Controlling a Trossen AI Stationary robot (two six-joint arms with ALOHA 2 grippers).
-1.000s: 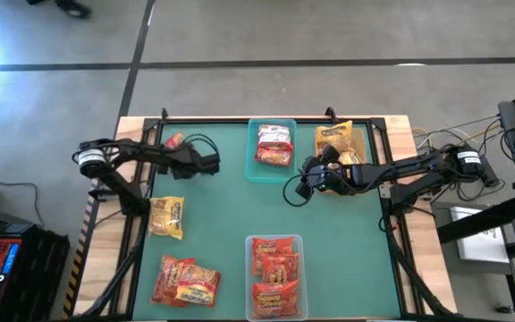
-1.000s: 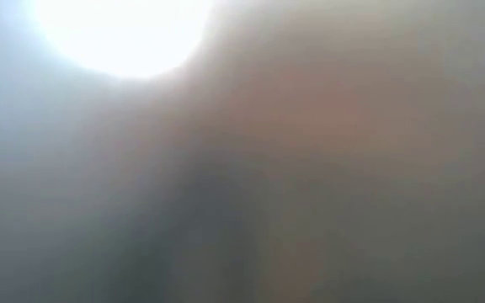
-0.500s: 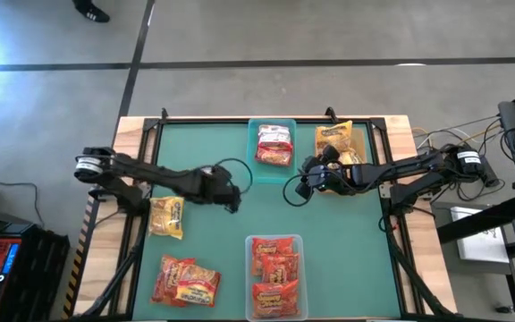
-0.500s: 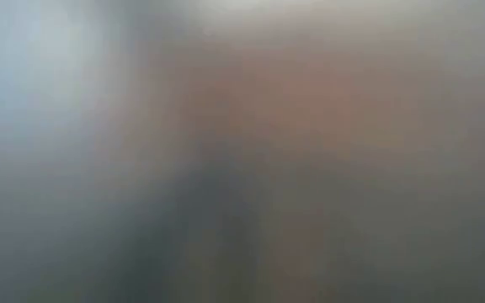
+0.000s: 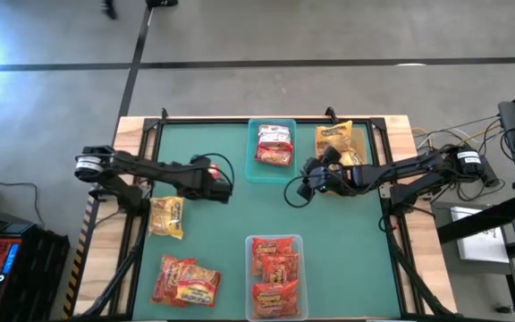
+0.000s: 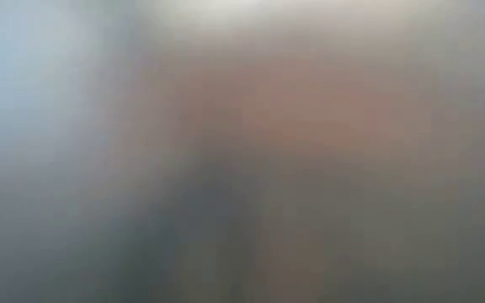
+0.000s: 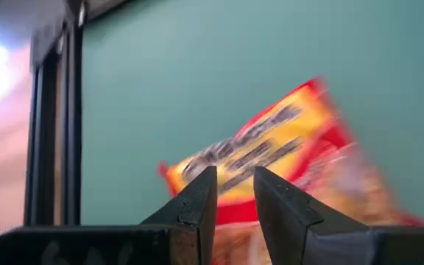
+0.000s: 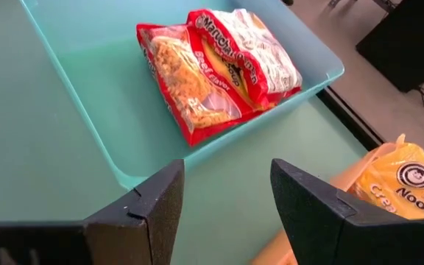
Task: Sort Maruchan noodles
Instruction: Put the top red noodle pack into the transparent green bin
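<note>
Left of centre in the high view, the left gripper (image 5: 223, 186) hangs over bare green bench (image 5: 240, 215), its fingers (image 7: 197, 202) clamped on a red-and-yellow packet (image 7: 271, 158) that dangles below them by one edge. That thin edge grip is the main risk: the crinkly film looks slippery, and a quick swing toward a bin could shake it loose short of its goal. Misplacing it is the other: the teal bin (image 5: 253, 170) at upper centre holds red-and-white packets (image 5: 274, 145), the clear bin (image 5: 250, 246) at bottom centre holds red-orange ones (image 5: 275, 273). Loose packets lie at lower left (image 5: 186, 282), a yellow one (image 5: 167, 216) at mid left, and more yellow ones (image 5: 333, 139) at upper right. The right gripper (image 5: 307, 183) waits just beside the teal bin, fingers (image 8: 149, 206) apart and empty, where the two arms could clash.
</note>
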